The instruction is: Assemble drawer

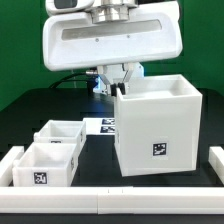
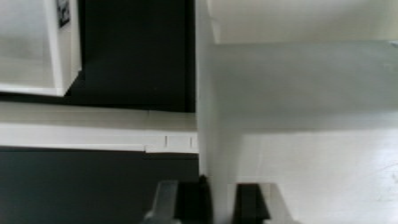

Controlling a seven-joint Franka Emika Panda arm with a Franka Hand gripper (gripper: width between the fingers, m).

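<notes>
The tall white drawer housing [image 1: 155,120] hangs in my gripper, off the table, on the exterior view's right, open side up, with a square tag on its front. My gripper [image 1: 119,88] is at the top of its left wall, one finger on each side of the wall, closed on it. In the wrist view the dark fingers [image 2: 254,205] straddle the thin wall edge of the housing [image 2: 302,110], with only a narrow light strip between them. Two small open-topped white trays [image 1: 58,132] [image 1: 42,165] sit on the exterior view's left. One tray corner [image 2: 32,45] shows in the wrist view.
The marker board [image 1: 103,126] lies flat behind the trays, left of the housing. Low white border rails run along the front [image 1: 110,192], left [image 1: 8,165] and right [image 1: 216,165]. A white strip [image 2: 89,137] crosses the wrist view on the black table.
</notes>
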